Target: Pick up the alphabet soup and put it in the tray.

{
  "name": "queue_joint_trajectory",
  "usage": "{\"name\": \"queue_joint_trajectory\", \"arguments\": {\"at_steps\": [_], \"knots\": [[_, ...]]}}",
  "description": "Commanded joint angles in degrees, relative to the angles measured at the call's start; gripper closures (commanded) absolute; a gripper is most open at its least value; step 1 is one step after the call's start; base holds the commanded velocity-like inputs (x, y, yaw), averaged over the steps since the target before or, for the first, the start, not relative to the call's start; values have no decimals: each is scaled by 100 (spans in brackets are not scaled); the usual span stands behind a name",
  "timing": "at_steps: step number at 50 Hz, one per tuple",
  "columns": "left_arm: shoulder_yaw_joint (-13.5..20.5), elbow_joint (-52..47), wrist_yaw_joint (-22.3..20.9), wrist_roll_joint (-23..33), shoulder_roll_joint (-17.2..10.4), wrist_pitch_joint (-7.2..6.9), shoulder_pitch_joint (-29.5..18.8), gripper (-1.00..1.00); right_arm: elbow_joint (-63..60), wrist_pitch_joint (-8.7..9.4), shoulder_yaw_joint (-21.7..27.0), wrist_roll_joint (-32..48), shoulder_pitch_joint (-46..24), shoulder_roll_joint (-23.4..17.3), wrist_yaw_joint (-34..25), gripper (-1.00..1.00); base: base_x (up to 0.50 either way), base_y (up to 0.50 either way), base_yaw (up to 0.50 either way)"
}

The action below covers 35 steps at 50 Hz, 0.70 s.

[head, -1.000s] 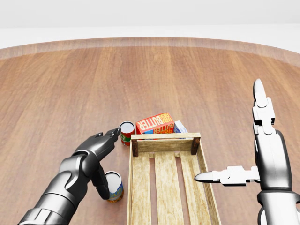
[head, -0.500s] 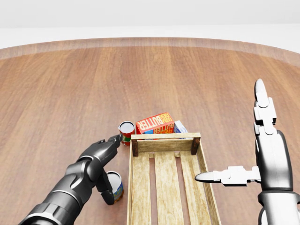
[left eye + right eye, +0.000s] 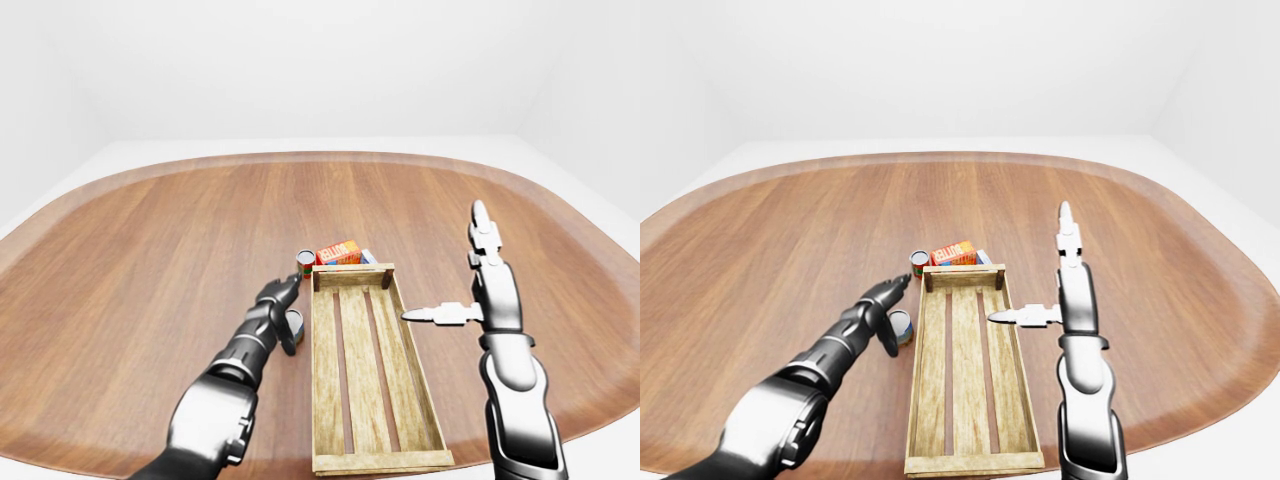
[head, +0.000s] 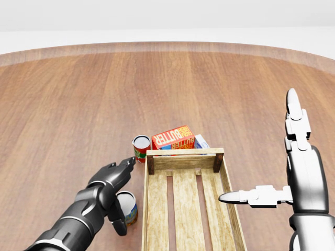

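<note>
A can with a blue and yellow label [image 4: 129, 208], likely the alphabet soup, stands upright just left of the wooden tray [image 4: 184, 153]. My left hand [image 4: 124, 194] is open over it. The fingers [image 4: 123, 165] point up the view past the can, and the thumb [image 4: 118, 224] hangs down on its left side. The hand hides part of the can; I cannot tell whether it touches. My right hand [image 4: 257, 149] is open at the tray's right wall, with one finger pointing up the view and the thumb over the tray's edge. The tray holds nothing.
A red-labelled can [image 4: 141, 147] stands at the tray's top-left corner. A red butter box [image 4: 172, 138] and a small blue-white box [image 4: 201, 141] lie just above the tray's top wall. The round wooden table [image 3: 150, 240] extends all around.
My left hand has drawn back down the view, its fingertips moving away from the red can and settling over the blue and yellow can. The right hand has barely moved.
</note>
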<state>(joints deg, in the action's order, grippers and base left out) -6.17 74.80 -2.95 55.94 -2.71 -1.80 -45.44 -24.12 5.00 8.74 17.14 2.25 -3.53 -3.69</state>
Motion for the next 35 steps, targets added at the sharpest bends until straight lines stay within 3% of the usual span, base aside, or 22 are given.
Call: {"name": "queue_joint_trajectory", "arguments": {"at_steps": [1, 11, 35], "knots": [[14, 176, 182, 104, 79, 56, 59, -100, 43, 0, 32, -58, 18, -1, -25, -100, 0, 0, 0], [33, 237, 332, 126, 77, 47, 224, -100, 1, 0, 33, -79, 36, 11, -26, -100, 0, 0, 0], [119, 250, 356, 31, 139, -42, 83, -100, -1, 0, 47, -129, 111, 34, -7, -100, 0, 0, 0]]}}
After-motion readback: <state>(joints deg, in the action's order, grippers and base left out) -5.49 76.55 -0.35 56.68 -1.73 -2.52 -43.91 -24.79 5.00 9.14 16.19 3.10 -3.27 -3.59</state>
